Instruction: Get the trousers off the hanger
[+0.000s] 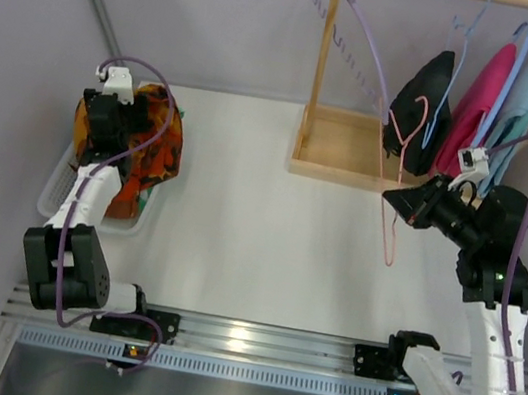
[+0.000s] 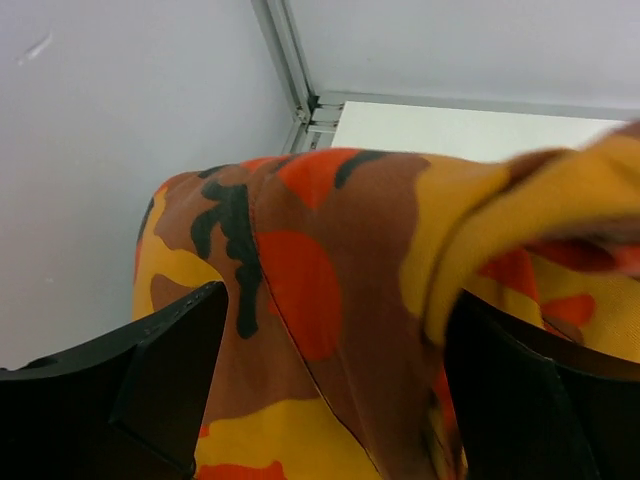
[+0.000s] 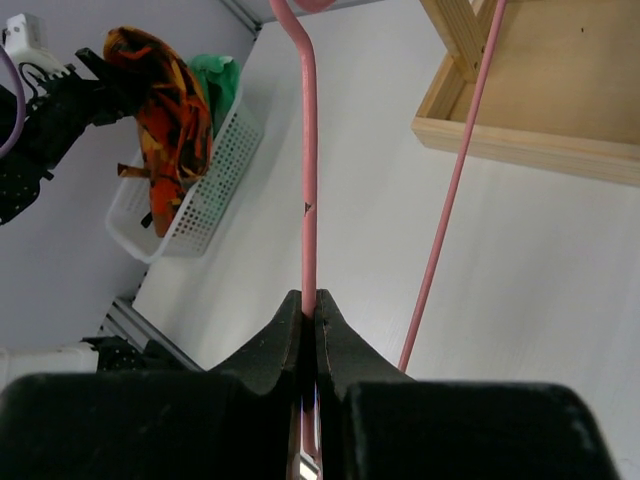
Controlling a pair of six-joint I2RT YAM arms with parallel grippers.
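White tabletop [image 1: 236, 244] stretched from the arms to a wooden rack [image 1: 338, 149] at the back. At its left edge the orange camouflage trousers [image 1: 155, 154] were heaped over a white basket [image 1: 57, 191], already off the pink hanger [image 3: 308, 150]. The left gripper [image 2: 330, 340] stood with its jaws wide apart, cloth loose between them. The right gripper [image 3: 310, 312] was clamped on the hanger's bare wire. The release would likely go best with the left arm rising straight up, so no fold snagged a finger and pulled the trousers out of the basket.
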